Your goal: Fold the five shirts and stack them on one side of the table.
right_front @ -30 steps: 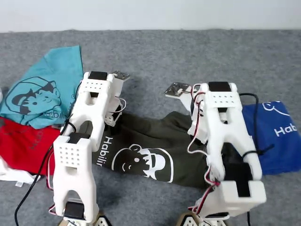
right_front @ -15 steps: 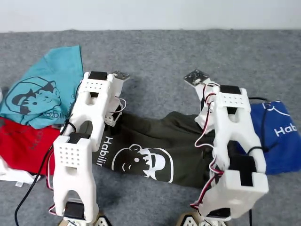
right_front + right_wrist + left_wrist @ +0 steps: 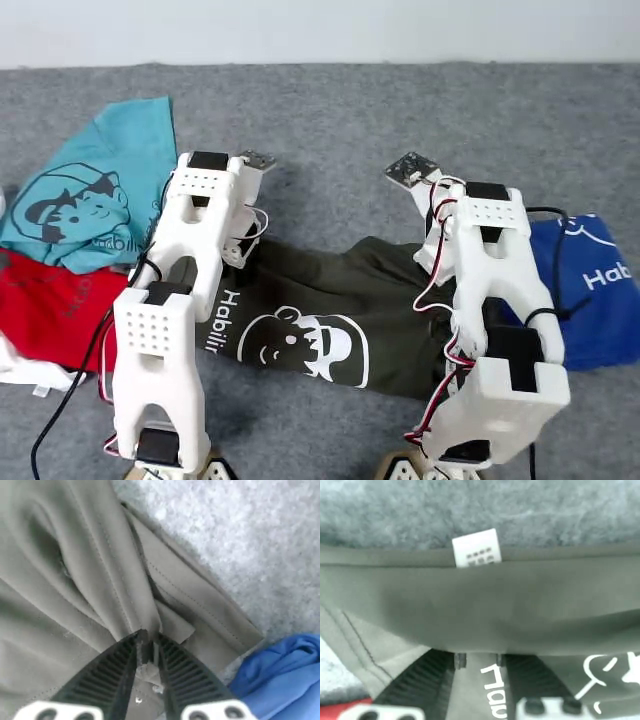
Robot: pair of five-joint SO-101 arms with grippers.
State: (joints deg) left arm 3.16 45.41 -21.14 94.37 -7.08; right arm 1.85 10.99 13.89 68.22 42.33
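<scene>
Only the right end effector has hold of the olive-green shirt (image 3: 330, 295), lying rumpled across the middle of the grey tabletop (image 3: 330, 110). The left end effector (image 3: 476, 657) is resting part open over the shirt near its edge, and the right end effector (image 3: 148, 641) is pinched tight on a seam ridge just beside the blue shirt (image 3: 590, 290). This looks like the spreading step, so next the left should stay still and the right move slightly inward, clear of the teal shirt (image 3: 100, 195) and red shirt (image 3: 50, 310) piled beside the left arm.
</scene>
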